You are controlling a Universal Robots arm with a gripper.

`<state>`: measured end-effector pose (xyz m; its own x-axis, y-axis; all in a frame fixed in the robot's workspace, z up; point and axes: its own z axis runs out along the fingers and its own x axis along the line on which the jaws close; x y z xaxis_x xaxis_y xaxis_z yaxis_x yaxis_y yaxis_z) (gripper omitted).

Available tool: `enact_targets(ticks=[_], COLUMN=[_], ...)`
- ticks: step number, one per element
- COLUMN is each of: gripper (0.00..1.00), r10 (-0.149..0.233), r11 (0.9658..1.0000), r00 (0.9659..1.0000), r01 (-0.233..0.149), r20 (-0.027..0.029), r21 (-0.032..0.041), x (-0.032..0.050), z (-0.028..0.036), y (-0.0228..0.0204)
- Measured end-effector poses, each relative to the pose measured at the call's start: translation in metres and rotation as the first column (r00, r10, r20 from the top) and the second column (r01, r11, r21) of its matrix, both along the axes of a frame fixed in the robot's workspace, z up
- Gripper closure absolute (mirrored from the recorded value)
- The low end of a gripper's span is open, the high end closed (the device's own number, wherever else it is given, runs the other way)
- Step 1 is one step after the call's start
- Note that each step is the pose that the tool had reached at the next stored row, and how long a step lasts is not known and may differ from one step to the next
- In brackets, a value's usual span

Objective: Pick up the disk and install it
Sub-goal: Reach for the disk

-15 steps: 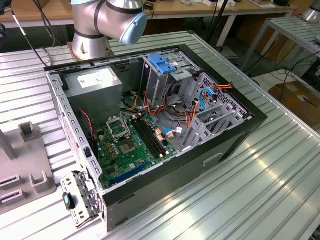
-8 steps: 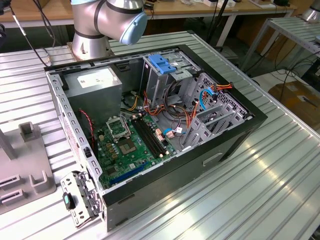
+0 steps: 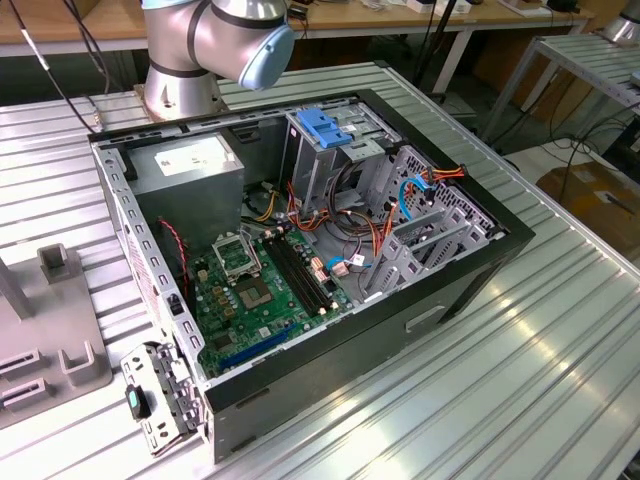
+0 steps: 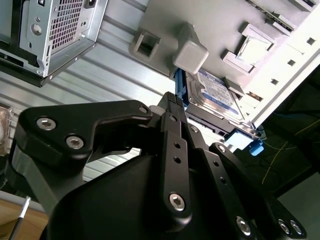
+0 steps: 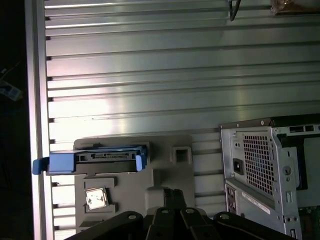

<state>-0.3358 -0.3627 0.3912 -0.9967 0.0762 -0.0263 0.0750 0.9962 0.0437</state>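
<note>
The disk (image 4: pixel 218 89) is seated on edge in a slot of the grey fixture (image 4: pixel 165 25), which rests on the ribbed aluminium table (image 5: pixel 175 75) outside the open computer case (image 3: pixel 440 290). The disk is located just ahead of the gripper (image 4: pixel 172 100), offset to one side; no contact is seen. Its long axis is judged to lie across the approach line. The gripper is pressed together, empty. The drive is flat, silver-grey metal, labelled, framed by smooth bright blue plastic rails

Ribbed metal tabletop (image 3: pixel 520 380), wooden bench (image 3: pixel 370 22) behind.
</note>
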Motion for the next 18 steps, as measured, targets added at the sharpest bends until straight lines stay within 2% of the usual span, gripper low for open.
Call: enact_targets(ticks=[6, 18], gripper=[0.89, 0.89], r10=[0.000, 0.000], r11=[1.0000, 1.0000], r00=[1.0000, 1.0000], r01=[0.000, 0.000], r20=[0.0006, 0.0005], r21=[0.0000, 0.0000], x=[-0.0046, -0.0060], z=[0.0000, 0.0000], y=[0.0000, 0.0000])
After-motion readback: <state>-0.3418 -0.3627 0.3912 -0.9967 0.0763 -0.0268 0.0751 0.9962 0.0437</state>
